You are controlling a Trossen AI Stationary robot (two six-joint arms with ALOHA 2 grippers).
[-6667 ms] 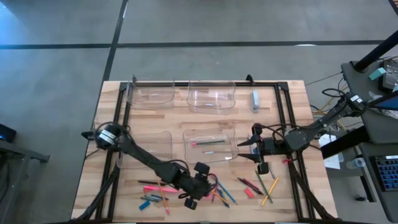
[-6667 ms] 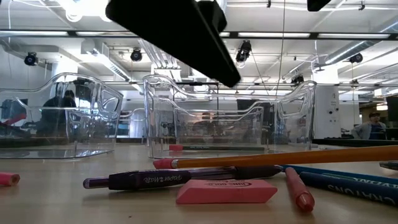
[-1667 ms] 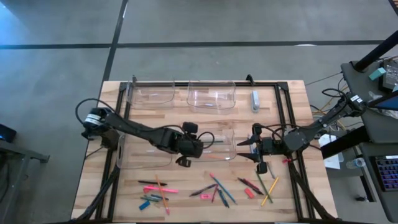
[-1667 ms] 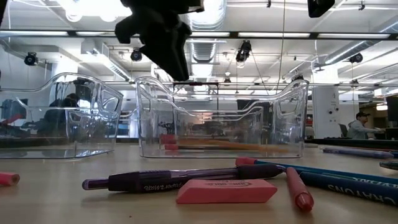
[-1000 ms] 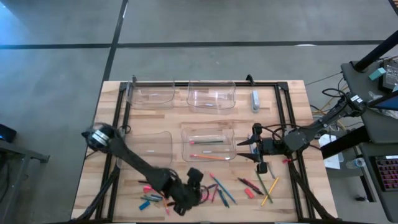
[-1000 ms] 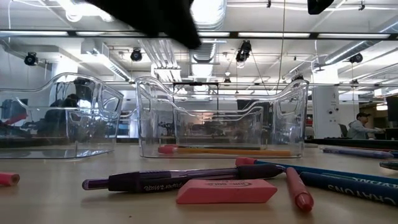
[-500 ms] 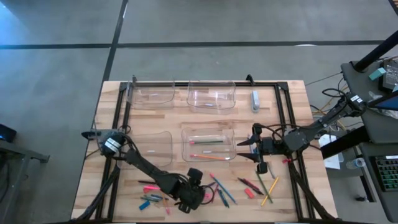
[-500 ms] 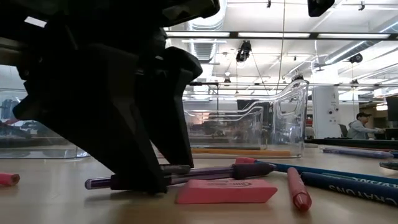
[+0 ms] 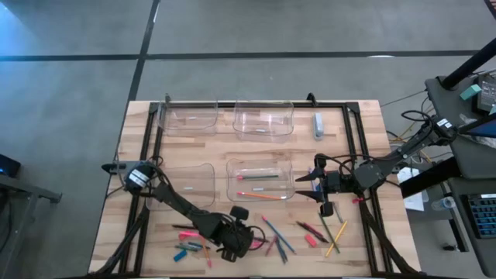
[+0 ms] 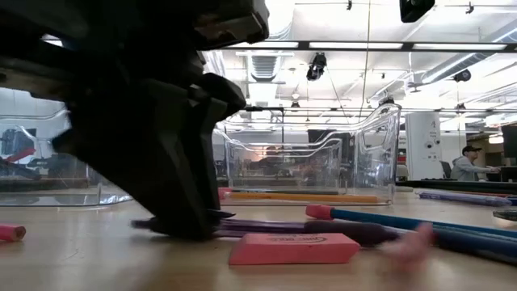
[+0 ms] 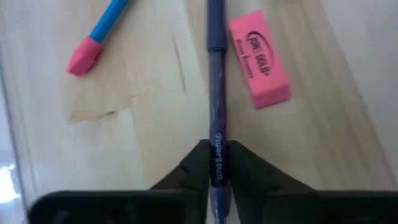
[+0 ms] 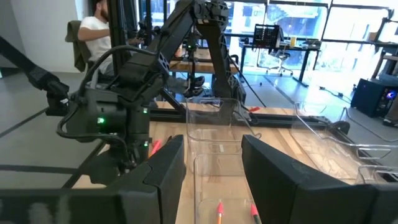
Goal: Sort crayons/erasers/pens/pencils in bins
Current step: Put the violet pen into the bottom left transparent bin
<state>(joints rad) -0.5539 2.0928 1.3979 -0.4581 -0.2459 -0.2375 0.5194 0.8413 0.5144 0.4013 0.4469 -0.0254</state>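
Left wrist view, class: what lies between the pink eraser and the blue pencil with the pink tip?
The dark purple pen lies between the pink eraser and the blue pencil, with the left gripper closed on it.

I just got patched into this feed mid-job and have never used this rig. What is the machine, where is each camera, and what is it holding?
These are two dark robot arms at a wooden table, sorting stationery into clear plastic bins. One camera looks straight down, one sits at table height, and one rides on each wrist. The left gripper is low near the front edge, its fingers shut on a slim dark purple pen lying on the wood. Beside the pen lie a pink block eraser and a blue pencil with a pink tip. The right gripper waits with its fingers apart over the middle bin, holding nothing. That bin already holds a few pencils.
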